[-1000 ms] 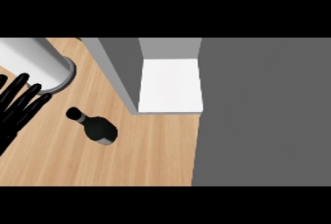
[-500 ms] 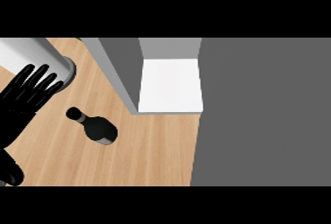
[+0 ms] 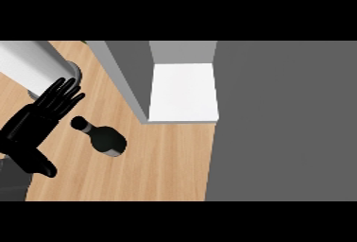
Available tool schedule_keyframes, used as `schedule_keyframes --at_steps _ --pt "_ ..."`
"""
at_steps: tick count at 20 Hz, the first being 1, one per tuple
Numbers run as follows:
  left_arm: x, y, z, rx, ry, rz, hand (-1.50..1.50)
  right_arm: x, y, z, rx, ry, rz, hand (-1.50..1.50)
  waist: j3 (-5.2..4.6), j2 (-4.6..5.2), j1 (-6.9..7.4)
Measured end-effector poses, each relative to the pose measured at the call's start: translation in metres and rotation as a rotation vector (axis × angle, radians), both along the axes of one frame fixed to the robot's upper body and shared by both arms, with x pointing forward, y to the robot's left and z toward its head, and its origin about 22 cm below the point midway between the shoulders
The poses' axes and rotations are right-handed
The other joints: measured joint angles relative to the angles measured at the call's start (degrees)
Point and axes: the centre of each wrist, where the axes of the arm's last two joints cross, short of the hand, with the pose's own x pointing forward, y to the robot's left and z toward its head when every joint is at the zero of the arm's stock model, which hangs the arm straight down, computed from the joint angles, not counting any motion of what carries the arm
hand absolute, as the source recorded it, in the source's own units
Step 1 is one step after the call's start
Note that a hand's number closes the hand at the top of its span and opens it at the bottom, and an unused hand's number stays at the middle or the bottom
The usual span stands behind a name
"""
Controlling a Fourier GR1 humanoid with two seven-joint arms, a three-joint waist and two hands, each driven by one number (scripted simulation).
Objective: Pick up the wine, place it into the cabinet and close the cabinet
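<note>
Fingers [image 3: 61, 97] of the left hand [image 3: 38, 120] spread straight above the desk [image 3: 160, 160], just beside the wine [image 3: 101, 136], holding nothing. Cabinet [image 3: 182, 92] at the desk's far edge stands open, its white shelf bare.

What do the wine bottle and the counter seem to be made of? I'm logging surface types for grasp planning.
The wine bottle looks like dark glass or glossy plastic: uniformly black, smooth, with a faint pale rim at its base. The counter looks like light wood with a matte finish: tan with fine grain lines running along it.
</note>
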Motion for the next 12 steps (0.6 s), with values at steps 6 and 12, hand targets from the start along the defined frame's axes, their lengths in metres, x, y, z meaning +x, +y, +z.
schedule_keyframes --at_steps 6,12 --pt "0.011 -0.005 -0.04 0.027 0.043 0.003 -1.5 -0.001 -0.002 -0.004 -0.006 -0.008 -0.007 -1.5 0.0 0.05 -0.07" --pt "0.015 -0.002 -0.073 0.057 0.08 0.009 -1.5 -0.003 0.001 -0.003 -0.006 -0.008 0.006 -1.5 -0.01 0.07 -0.08"
